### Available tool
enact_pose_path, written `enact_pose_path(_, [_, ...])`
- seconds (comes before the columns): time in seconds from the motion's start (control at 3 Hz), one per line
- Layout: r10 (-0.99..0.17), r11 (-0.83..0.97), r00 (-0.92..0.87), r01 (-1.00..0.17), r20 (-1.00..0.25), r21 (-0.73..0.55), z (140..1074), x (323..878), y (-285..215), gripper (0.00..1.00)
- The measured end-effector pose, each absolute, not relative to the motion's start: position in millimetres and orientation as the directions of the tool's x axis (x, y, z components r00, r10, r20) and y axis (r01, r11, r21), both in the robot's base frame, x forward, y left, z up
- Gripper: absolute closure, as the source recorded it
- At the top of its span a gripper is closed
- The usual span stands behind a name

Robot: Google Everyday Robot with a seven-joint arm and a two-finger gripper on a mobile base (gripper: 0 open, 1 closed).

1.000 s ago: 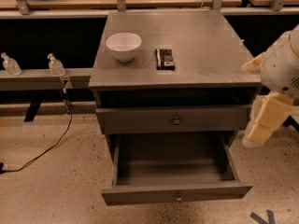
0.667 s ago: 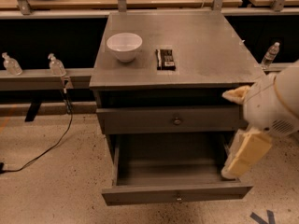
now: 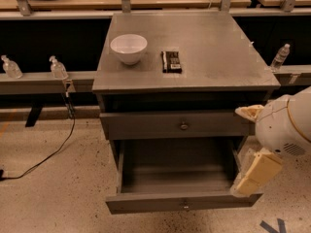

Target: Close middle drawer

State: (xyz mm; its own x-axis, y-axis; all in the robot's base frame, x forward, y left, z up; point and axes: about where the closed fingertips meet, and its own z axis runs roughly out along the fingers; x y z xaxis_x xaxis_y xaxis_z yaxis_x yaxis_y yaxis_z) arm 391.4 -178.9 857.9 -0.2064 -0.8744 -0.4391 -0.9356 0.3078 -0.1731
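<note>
Grey metal cabinet (image 3: 194,38) with its middle drawer (image 3: 183,205) pulled far out beneath the top drawer (image 3: 146,126). The gripper (image 3: 256,174) sits at the open drawer's front right corner, touching it or just beside it. It is spread wide open.

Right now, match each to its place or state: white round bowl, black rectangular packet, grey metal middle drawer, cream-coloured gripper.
1 white round bowl
2 black rectangular packet
3 grey metal middle drawer
4 cream-coloured gripper

A pulled open
B left on the cabinet top
C by the drawer's right front corner
D middle of the cabinet top

Pairs: 1-B, 2-D, 3-A, 4-C
</note>
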Motion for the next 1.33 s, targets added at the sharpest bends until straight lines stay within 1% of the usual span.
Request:
enact_pose_path(0.33, [-0.864, 0.281, -0.202, -0.954, -0.462, -0.107, 829.3, 397.1, -172.1, 0.0])
enact_pose_path(0.67, [-0.84, 0.242, -0.191, -0.97, -0.508, -0.034, 764.4, 395.8, -170.1, 0.0])
enact_pose_path(1.0, [-0.817, 0.22, -0.152, -0.974, -0.556, -0.057, 672.2, 396.1, -187.8, 0.0])
enact_pose_path(1.33, [-0.789, 0.273, -0.157, -0.956, -0.594, -0.11, 617.9, 400.4, -201.8, 0.0])
